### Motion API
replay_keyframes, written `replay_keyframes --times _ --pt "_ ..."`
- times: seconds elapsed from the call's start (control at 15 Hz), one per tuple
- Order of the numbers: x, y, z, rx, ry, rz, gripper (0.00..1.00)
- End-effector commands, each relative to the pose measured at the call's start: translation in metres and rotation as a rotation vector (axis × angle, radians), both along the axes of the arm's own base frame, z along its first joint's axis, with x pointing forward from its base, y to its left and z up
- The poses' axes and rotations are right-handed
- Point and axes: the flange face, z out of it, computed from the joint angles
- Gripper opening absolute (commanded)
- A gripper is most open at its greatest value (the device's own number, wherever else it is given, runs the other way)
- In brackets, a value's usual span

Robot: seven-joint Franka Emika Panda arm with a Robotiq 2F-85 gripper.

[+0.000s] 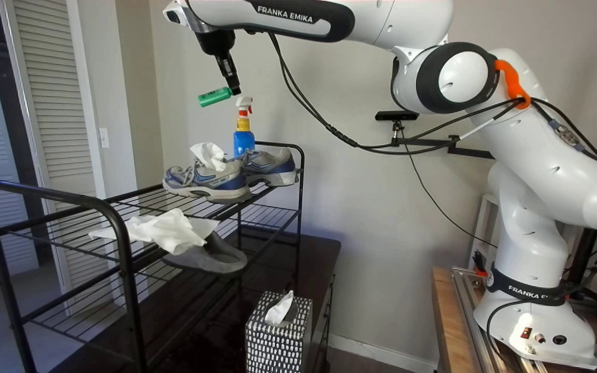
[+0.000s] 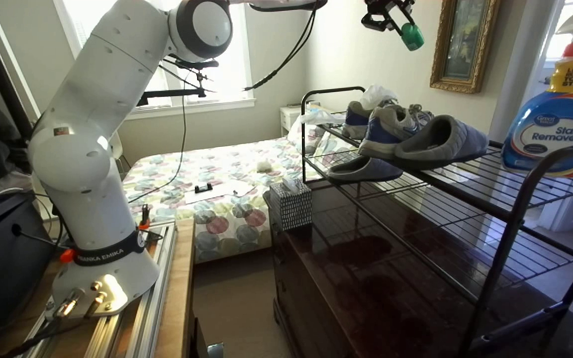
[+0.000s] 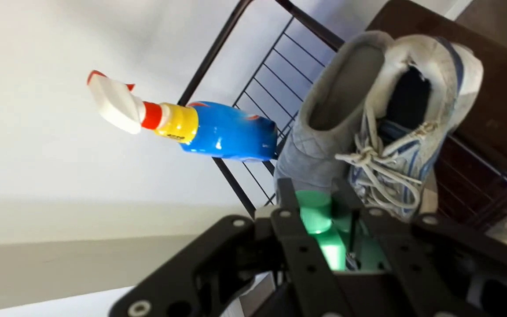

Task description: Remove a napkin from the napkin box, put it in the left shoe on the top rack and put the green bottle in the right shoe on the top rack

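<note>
Tool (image 3: pixel 315 187) pinches grn btl (image 1: pixel 215 97); btl's tilted, in air well above top rack (image 2: pixel 458 194). Crumpled napkin (image 1: pixel 209 155) sits on L shoe (image 1: pixel 210 183) at its opening, depth unclear. R shoe (image 1: pixel 272 168) is betw. L shoe & grey slipper (image 2: pixel 443 141). 2nd tissue (image 1: pixel 171 228) lies on top rack nr L shoe. Napkin box (image 1: pixel 278 342) stands on tabletop (image 2: pixel 351 283); blue spray btl (image 2: pixel 555 124) upright past slipper.

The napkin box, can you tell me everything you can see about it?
The napkin box has flat sides, maybe of cardboard, with rows of white dashes on black. A white tissue sticks up from a dark, rounded opening on top. The box stands upright on the dark dresser, near its edge. The jaws are not touching it.
</note>
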Motion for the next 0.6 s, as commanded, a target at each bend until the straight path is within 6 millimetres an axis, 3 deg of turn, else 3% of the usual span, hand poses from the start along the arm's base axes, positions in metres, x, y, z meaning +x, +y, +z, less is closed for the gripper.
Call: replay_keyframes --times 0.0,0.27,0.4,0.47,0.53 --pt "-0.002 -0.01 0.004 -0.12 0.133 0.072 0.06" --pt "0.001 -0.012 -0.003 -0.071 0.284 0.223 0.06" --pt "-0.001 0.004 -0.011 0.036 0.292 0.272 0.06" --pt "0.004 -0.005 -0.012 -0.035 0.268 0.205 0.25" --pt "0.003 0.0 -0.015 -0.009 0.276 0.223 0.25"
